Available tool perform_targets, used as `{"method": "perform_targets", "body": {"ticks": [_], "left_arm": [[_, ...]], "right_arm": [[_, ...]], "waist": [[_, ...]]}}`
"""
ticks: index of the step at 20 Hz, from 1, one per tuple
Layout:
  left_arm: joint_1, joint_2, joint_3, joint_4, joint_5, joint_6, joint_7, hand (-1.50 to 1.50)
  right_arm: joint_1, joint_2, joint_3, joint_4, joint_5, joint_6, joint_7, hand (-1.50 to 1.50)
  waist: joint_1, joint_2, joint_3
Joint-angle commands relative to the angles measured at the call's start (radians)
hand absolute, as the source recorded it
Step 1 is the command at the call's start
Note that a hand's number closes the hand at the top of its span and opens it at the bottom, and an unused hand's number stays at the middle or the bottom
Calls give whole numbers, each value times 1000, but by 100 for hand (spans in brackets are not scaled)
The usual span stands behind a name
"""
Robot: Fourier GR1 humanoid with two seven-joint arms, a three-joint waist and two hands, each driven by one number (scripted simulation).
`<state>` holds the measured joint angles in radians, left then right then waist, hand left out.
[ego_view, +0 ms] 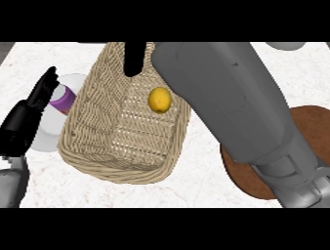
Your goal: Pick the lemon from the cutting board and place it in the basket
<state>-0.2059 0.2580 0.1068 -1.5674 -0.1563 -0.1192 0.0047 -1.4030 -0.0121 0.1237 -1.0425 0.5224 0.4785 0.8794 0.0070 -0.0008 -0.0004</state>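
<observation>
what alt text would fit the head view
A lemon lies in a wicker basket, the right hand over its far end. The cutting board lies right; the open left hand rests left.

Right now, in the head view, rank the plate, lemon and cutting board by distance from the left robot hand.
1. Plate, left, beside the left robot hand.
2. Lemon, centre, in the basket.
3. Cutting board, far right.

The left arm (1,188) and right arm (229,105) are smooth, fat and grey. The left robot hand (18,128) and right robot hand (134,61) are black.
</observation>
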Motion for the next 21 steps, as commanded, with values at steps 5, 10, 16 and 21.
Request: {"method": "perform_targets", "body": {"ticks": [5,10,16,21], "left_arm": [[-28,-2,-2,18,-25,12,-1,0],[51,16,16,-19,9,-24,-22,0],[27,-1,5,-41,-11,0,-1,0],[53,11,32,-7,5,-13,-41,0]], "right_arm": [[6,12,-65,-8,-49,-209,-30,-150],[9,-12,-197,-71,-17,-433,18,-150],[58,-107,-298,-120,12,-567,18,-150],[220,-205,-357,-263,-21,-553,-16,-150]], "waist": [[2,2,0],[5,-2,1],[-8,-3,1],[-25,-4,1]]}}
